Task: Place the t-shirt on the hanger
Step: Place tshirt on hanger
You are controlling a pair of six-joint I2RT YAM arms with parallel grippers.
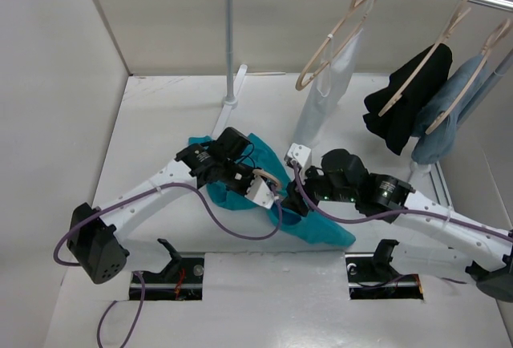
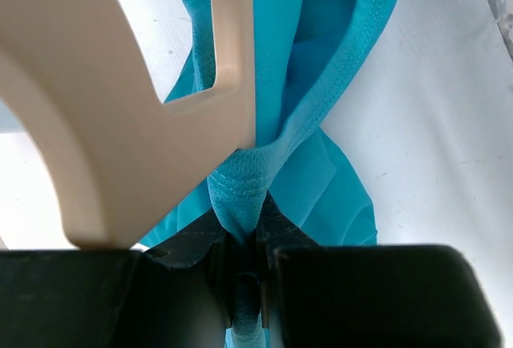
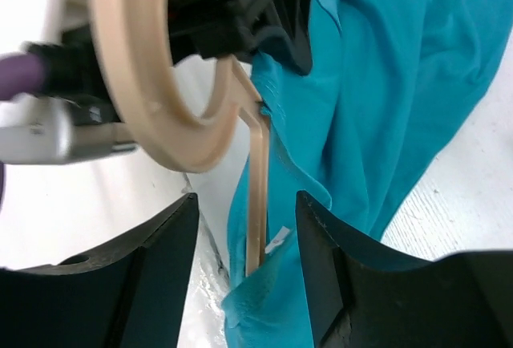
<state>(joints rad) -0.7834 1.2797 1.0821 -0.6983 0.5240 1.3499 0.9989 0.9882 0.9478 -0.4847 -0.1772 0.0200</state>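
Now, threading hanger (image 3: 258, 163) into t-shirt (image 3: 377, 83).
My left gripper (image 2: 244, 260) pinches a t-shirt fold, keeping it taut; right gripper (image 3: 247, 228) gapes around the hanger, probably not touching it.

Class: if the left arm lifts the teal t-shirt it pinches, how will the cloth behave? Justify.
Probably floppy: the t-shirt bunches into a narrow fold where the left jaws pinch it. It would likely sag and drape, since it lies crumpled on the table. Seemingly light, being thin cloth; the hanger looks rigid by contrast.
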